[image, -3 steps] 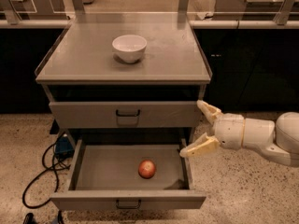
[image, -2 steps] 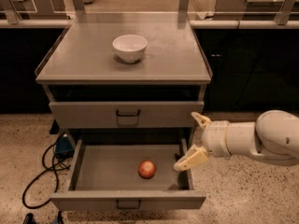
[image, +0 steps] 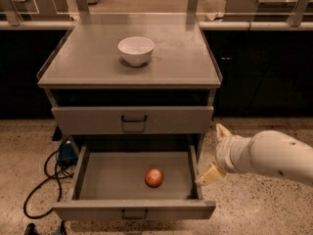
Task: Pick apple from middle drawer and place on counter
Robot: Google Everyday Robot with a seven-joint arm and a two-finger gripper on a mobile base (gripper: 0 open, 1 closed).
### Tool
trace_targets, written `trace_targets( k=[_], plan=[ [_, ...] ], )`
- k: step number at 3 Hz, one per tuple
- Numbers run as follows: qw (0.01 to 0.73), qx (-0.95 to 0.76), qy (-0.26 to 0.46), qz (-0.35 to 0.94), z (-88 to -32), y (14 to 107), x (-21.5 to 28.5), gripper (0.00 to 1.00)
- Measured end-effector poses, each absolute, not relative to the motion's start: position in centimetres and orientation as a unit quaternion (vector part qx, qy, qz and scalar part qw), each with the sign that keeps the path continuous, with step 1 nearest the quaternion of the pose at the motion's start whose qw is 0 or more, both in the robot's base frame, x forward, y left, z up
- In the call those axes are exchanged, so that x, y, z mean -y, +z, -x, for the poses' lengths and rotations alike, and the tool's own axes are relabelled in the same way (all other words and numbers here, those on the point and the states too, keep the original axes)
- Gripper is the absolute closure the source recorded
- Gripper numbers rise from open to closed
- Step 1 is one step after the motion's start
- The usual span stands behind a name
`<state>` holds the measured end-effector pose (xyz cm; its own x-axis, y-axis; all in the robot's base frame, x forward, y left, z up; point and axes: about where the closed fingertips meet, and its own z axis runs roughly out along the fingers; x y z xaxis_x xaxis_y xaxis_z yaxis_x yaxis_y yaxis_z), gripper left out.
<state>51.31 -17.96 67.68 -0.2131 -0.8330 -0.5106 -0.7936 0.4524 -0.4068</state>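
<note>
Camera view: middle drawer (image: 134, 210) open, apple (image: 154, 177) on its floor, near centre. End effector (image: 216, 153) at apple's 3 o'clock, outside drawer's right wall, released, grasping nothing. Step looks like approach; next move likely needs reach over wall, down onto apple. Worktop (image: 181, 58) at 12 o'clock holds white bowl (image: 136, 49). No readable writing.

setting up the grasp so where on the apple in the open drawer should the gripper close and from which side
Grip the apple across its round middle, coming straight down from above. It lies alone on the floor of the middle drawer with walls all round, so a sideways approach would likely hit a wall. The gripper, fingers open, is outside the drawer, beside one side wall.
</note>
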Motion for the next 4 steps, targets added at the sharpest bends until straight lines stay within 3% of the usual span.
trace_targets(
  k=[1, 2, 4],
  plan=[
    [0.343, -0.793, -0.055, 0.5, -53.7, 62.3, 19.8, 0.0],
    [0.365, -0.791, -0.032, 0.49, -57.1, 58.4, 19.2, 0.0],
    [0.422, -0.751, 0.111, 0.496, -59.6, 55.5, 16.7, 0.0]
  ],
)
